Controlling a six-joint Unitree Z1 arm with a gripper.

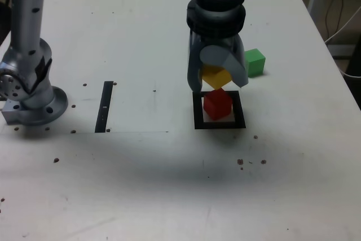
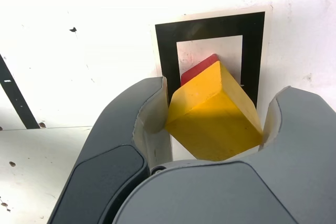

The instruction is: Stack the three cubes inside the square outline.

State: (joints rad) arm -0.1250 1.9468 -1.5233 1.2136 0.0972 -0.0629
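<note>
Near the upper centre of the exterior view, the fingers [image 1: 217, 74] pinch the yellow cube [image 1: 217, 77] between them; in the wrist view it sits tilted, an edge turned toward the camera, with one finger on either side. Just below it in the exterior view, right of the frame's centre, the red cube [image 1: 218, 104] lies within the square outline [image 1: 198, 111], mostly hidden behind the yellow one in the wrist view. Beside the fingers, toward the exterior view's right and a little higher in the frame, the green cube [image 1: 255, 62] rests on the bench [image 1: 141, 179], outside the outline. Well apart, left of centre in the exterior view, lies a narrow black strip [image 1: 104, 106].
</note>
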